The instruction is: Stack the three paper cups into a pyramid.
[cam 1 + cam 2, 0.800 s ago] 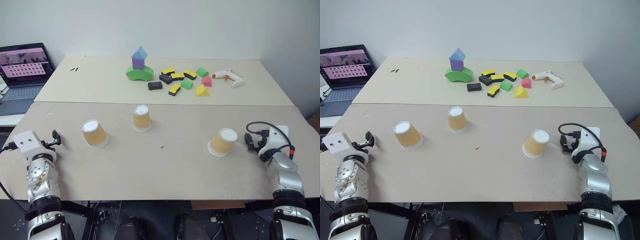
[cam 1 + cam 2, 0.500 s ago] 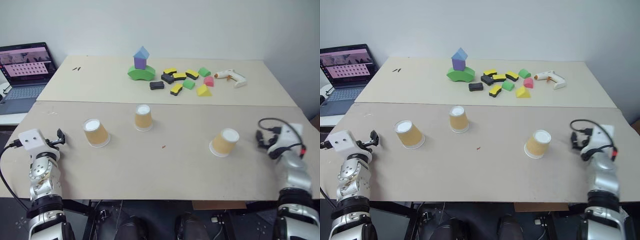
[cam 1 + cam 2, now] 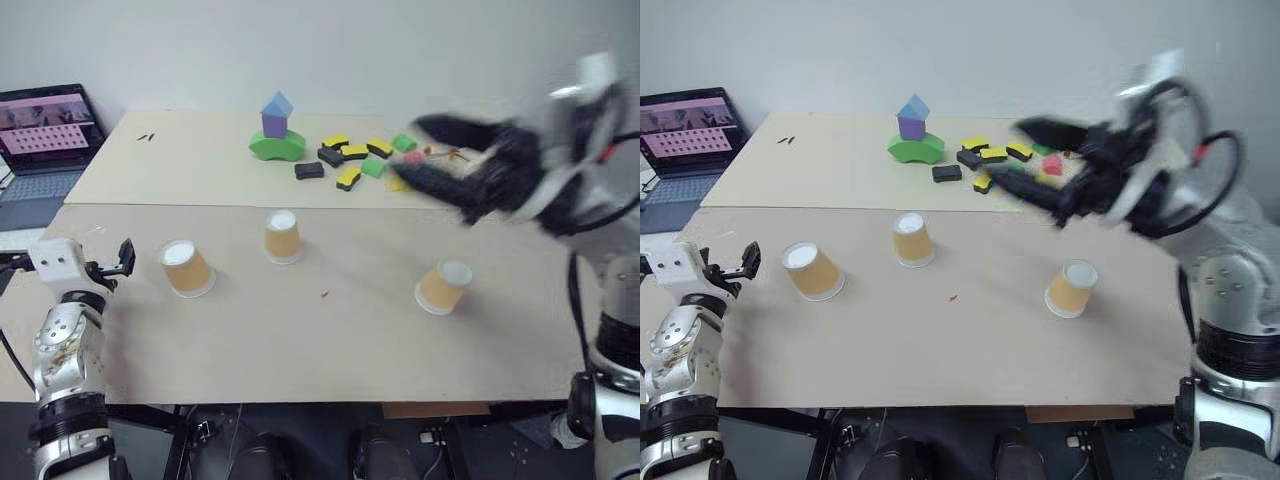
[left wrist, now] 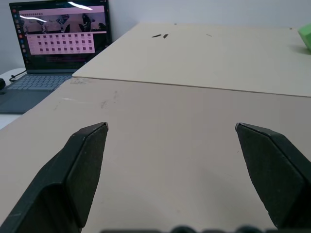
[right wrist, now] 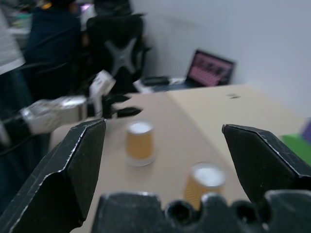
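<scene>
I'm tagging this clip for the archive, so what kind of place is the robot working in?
Probably an office or lab used for robot testing. Two plain tan tables stand against a white wall, a laptop runs beside them, and the right wrist view shows black office chairs and a seated person.

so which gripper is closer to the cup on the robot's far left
Left. The left gripper sits open just beside that cup, at table height. The right gripper is raised, open, across the table above the cup on the right.
</scene>
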